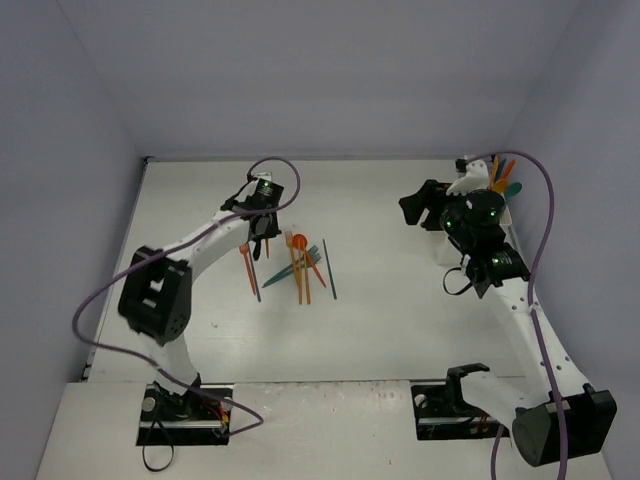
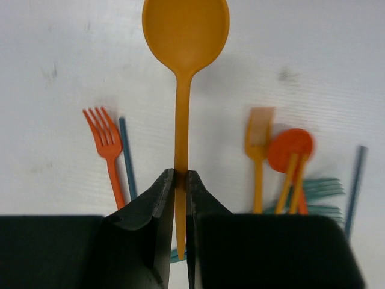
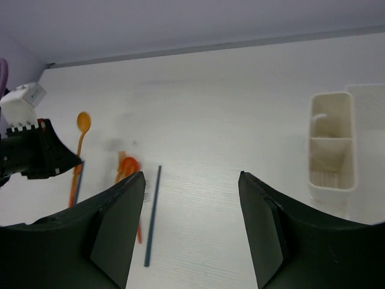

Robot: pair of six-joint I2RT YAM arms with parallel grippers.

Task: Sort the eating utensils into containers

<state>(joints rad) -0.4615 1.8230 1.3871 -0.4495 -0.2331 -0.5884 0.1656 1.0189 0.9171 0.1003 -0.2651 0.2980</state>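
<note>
In left gripper (image 2: 179, 176), orange spoon (image 2: 185, 31), bowl ahead

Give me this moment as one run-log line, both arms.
left gripper shut on orange spoon handle | right gripper open, empty | white holder near right gripper | loose utensils unsorted

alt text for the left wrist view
The left gripper is shut on the handle of an orange spoon, its bowl pointing away. On the white table beyond lie an orange fork and a cluster of orange and teal utensils.
</note>
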